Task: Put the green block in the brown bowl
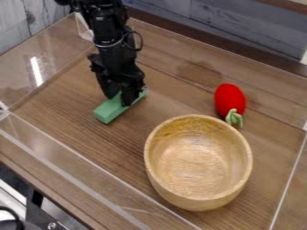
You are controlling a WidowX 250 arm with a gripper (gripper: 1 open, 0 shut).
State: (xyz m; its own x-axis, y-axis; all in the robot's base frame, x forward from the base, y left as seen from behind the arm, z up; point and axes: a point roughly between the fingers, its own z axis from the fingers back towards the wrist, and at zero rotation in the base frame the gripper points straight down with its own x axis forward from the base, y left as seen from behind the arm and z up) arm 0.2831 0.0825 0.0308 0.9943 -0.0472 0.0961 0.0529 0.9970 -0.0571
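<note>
The green block (111, 110) lies flat on the wooden table, left of the brown bowl (198, 162). My gripper (122, 92) has come straight down over the block's far end. Its dark fingers (110, 90) stand on either side of that end, low near the table, and still look apart. The block's far tip shows just to the right of the fingers. The bowl sits upright at the front right with nothing inside it.
A red strawberry-shaped toy (229, 98) with a green stem lies behind the bowl on the right. A clear plastic wall (72, 184) runs along the table's front and left sides. A grey panel closes off the back.
</note>
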